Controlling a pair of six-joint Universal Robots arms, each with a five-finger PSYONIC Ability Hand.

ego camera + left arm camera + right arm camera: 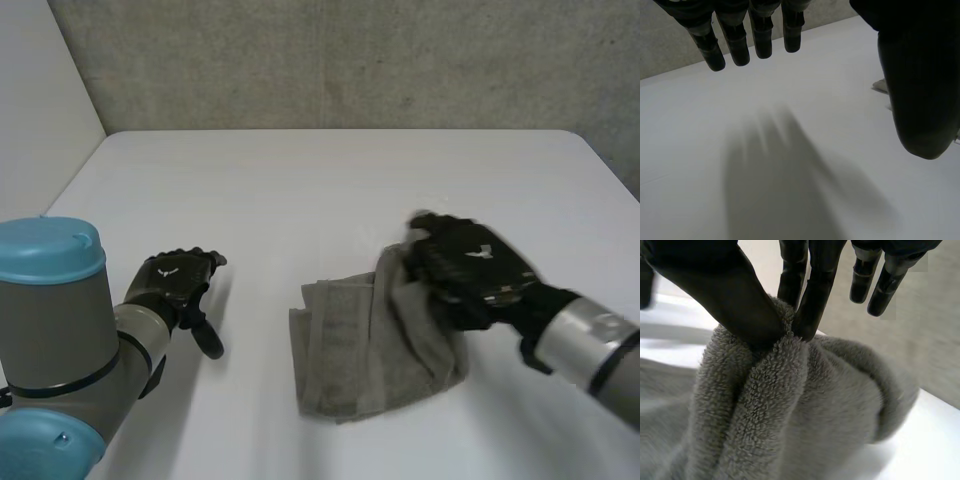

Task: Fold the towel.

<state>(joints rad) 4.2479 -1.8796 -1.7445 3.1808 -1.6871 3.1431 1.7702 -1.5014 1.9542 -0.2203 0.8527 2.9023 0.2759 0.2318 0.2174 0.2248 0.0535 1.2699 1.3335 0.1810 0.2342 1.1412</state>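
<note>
A grey towel [370,345] lies bunched on the white table [330,190], right of the middle. My right hand [468,268] is over the towel's far right part. In the right wrist view its thumb and fingers [812,300] pinch a raised ridge of the towel [790,405]. My left hand [180,285] hovers over bare table at the left, well apart from the towel. Its fingers [747,35] are straight and spread, and it holds nothing.
A grey wall [340,60] runs behind the table's far edge. Bare tabletop stretches beyond the towel and between the two hands. My left arm's grey joint with its blue cap [50,300] stands at the near left.
</note>
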